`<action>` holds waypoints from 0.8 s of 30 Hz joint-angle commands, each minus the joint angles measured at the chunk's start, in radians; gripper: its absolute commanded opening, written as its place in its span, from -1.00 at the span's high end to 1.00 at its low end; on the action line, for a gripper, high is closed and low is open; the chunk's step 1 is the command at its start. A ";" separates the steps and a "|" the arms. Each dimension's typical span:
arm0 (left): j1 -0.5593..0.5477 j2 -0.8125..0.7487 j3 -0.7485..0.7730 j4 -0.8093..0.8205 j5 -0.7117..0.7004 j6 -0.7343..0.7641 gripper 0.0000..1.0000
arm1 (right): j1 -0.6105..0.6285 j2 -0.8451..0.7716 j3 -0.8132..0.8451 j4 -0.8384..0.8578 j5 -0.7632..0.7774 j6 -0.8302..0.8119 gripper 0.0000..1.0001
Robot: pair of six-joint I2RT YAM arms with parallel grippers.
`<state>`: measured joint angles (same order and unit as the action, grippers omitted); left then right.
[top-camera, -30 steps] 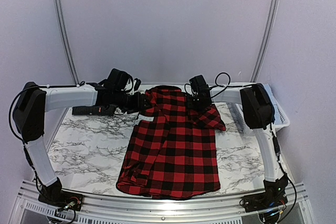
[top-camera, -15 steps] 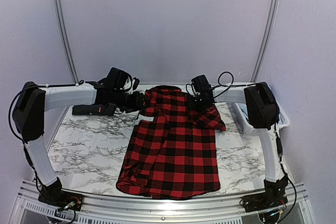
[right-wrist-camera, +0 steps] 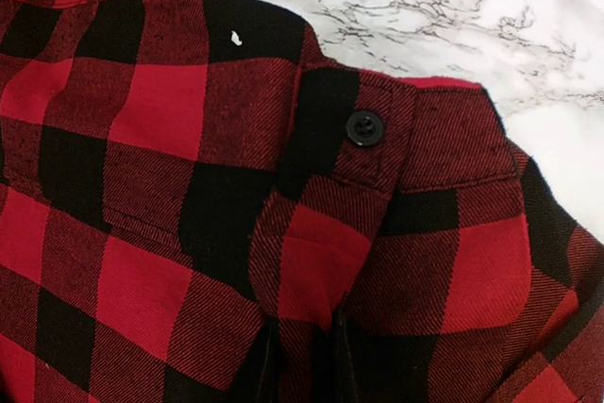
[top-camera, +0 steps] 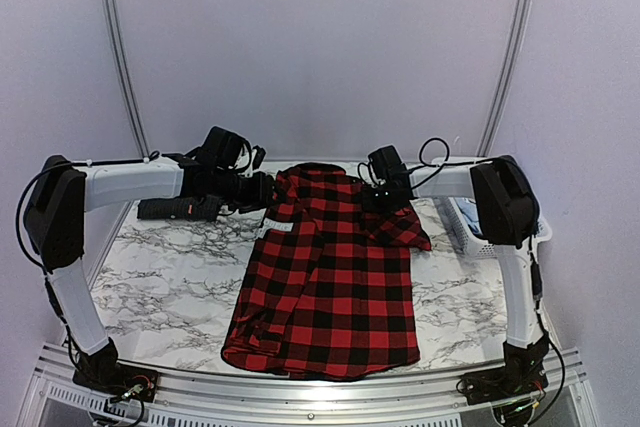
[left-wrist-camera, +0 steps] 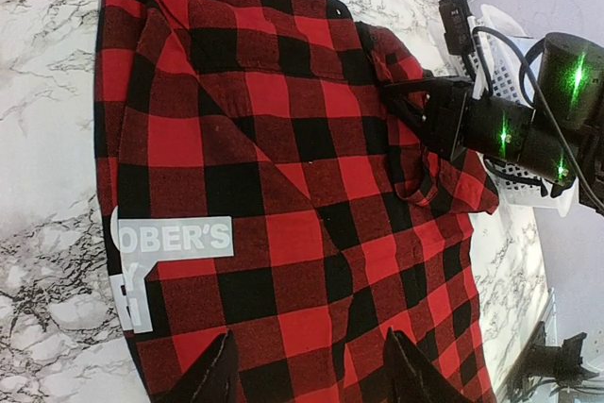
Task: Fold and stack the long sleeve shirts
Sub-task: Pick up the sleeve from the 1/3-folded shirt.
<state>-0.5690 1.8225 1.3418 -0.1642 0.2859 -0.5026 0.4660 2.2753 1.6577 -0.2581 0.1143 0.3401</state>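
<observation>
A red-and-black plaid long sleeve shirt [top-camera: 325,277] lies flat on the marble table, collar at the far side, with one sleeve folded over its right shoulder. White lettering on a patch [left-wrist-camera: 175,238] shows in the left wrist view. My right gripper [top-camera: 386,203] is down on that folded sleeve. In the right wrist view it [right-wrist-camera: 302,351] is closing on a ridge of plaid just below the buttoned cuff [right-wrist-camera: 364,127]. My left gripper [top-camera: 268,194] hovers at the shirt's left shoulder. It [left-wrist-camera: 307,370] stands open above the cloth with nothing between its fingers.
A white slotted basket [top-camera: 468,225] stands at the table's right edge, just beyond the right arm. Bare marble table [top-camera: 165,267] lies left and right of the shirt. The shirt's hem reaches the near edge rail [top-camera: 300,387].
My right gripper is closing on the sleeve fabric near the cuff, and the right arm has shifted slightly rightward. The left arm and the shirt body have not moved.
</observation>
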 commanded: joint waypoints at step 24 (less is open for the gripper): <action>-0.019 -0.033 0.009 0.246 0.109 0.427 -0.26 | 0.013 -0.406 -0.179 0.004 -0.685 -0.338 1.00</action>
<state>-0.5808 1.8053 1.3418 -0.0662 0.3264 -0.2211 0.4675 1.9293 1.5112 -0.2447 -0.3714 0.0937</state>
